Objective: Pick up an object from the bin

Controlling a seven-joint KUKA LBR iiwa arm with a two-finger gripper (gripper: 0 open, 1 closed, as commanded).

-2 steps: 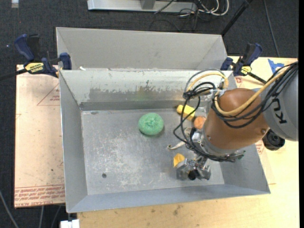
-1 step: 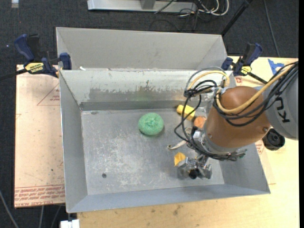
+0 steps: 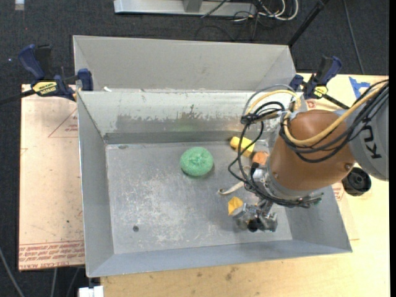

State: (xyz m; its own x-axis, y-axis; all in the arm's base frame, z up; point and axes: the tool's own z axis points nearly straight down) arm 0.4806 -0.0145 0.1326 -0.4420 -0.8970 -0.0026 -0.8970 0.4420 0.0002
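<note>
The gripper (image 3: 257, 220) hangs low in the bin's (image 3: 154, 221) lower right, just beside a yellow scrap (image 3: 234, 207); open or closed — can't tell; green ball (image 3: 197, 162) well apart.

Bin floor (image 3: 148, 209) open at left, green ball (image 3: 197, 162) mid-floor, arm (image 3: 309, 153) crowding right

The bin (image 3: 154, 228) is grey sheet metal with a matt finish. Its floor is scuffed and scratched, most heavily below the upper wall. The green ball (image 3: 197, 162) at centre frame has a rough, fibrous surface. The orange cover (image 3: 309, 153) at right is smooth with a slight sheen. The gripper (image 3: 257, 220) below it looks like shiny, silvery metal.
</note>
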